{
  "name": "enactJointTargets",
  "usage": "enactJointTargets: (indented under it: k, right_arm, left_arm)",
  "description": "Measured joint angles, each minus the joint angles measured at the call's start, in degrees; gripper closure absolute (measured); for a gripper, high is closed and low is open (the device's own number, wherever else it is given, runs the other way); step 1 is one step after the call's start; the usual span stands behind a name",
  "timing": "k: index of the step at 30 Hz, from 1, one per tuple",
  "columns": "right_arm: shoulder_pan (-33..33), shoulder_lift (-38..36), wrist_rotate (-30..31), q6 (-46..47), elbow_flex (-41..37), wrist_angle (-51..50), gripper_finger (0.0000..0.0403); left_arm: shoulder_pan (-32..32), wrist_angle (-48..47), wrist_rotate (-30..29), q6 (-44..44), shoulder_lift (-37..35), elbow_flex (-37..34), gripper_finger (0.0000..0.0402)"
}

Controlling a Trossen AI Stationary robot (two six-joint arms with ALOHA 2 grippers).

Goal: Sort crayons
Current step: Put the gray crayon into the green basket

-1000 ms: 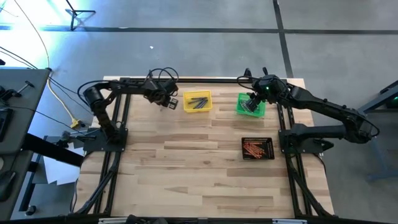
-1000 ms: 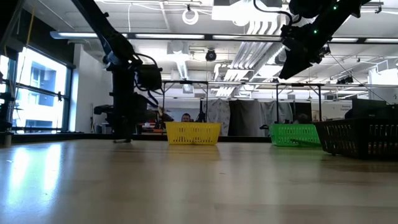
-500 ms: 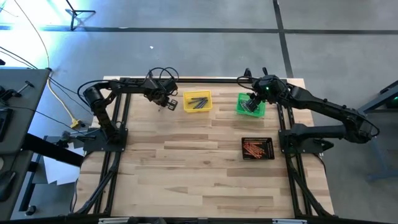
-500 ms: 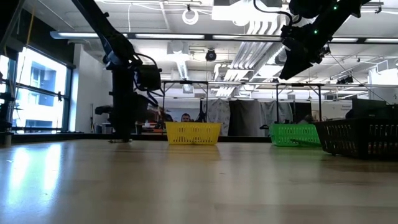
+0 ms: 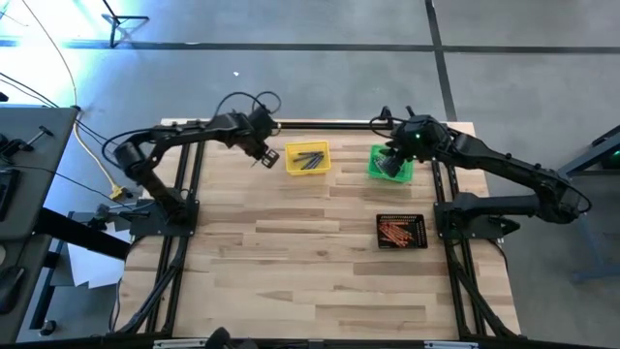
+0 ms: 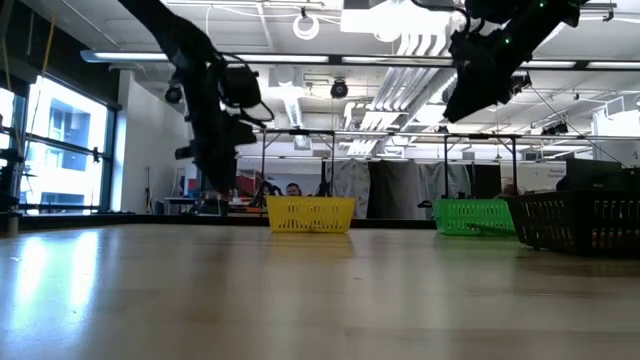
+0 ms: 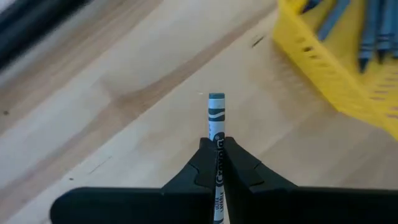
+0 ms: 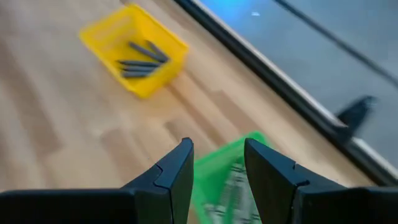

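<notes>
A blue-grey crayon sticks out past the fingertips of my left gripper, which is shut on it just left of the yellow bin. Several grey crayons lie in that bin. My left gripper hangs above the table in the low view. My right gripper stands open above the green bin with nothing between its fingers. Orange-red crayons fill the black bin at the right. My left gripper pinches the crayon's paper-wrapped shaft between its two fingers. The crayon lies along the fingers, and its flat end reaches past the fingertips. The fingers come from above, slanting down toward the table. The crayon is lifted clear of the wood.
The three bins stand on the table's far and right parts; bare wood spreads over the near half. Black frame rails run along the far edge and both sides. In the low view a person shows behind the yellow bin.
My left gripper has shut on the crayon at the table top left of the yellow bin and has risen, lifting the crayon clear. The left arm has swung its elbow toward the table's left edge.
</notes>
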Motion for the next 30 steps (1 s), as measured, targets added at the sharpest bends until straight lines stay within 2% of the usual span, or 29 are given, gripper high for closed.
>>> enactJointTargets:
  k: [3,8,14,17,20,26,30]
  right_arm:
    - [0.1,0.0,-5.1,1.5,0.4,1.8,0.0265]
    - [0.1,0.0,-10.9,3.2,-2.9,12.3,0.0265]
    - [0.0,0.1,-16.5,6.4,-13.8,31.7,0.0265]
    - [0.0,0.1,-19.3,9.1,-19.1,43.0,0.0265]
    - [0.0,0.1,-19.4,11.7,-23.0,51.6,0.0265]
    - [0.1,0.1,-19.3,13.6,-24.4,54.9,0.0265]
    - [0.8,0.1,-19.4,13.6,-24.4,57.7,0.0265]
  left_arm:
    - [-0.8,0.5,1.2,2.7,-3.1,1.6,0.0401]
    - [-3.8,14.4,4.0,8.1,-9.2,2.7,0.0401]
    - [-7.7,35.6,16.3,11.1,-11.3,2.9,0.0401]
    - [-10.0,44.0,19.8,11.2,-9.8,2.7,0.0401]
    - [-11.8,51.4,21.7,11.2,-7.8,2.8,0.0401]
    - [-14.2,66.5,22.4,9.1,-0.8,2.8,0.0401]
    - [-14.4,77.1,25.0,4.9,4.0,2.8,0.0401]
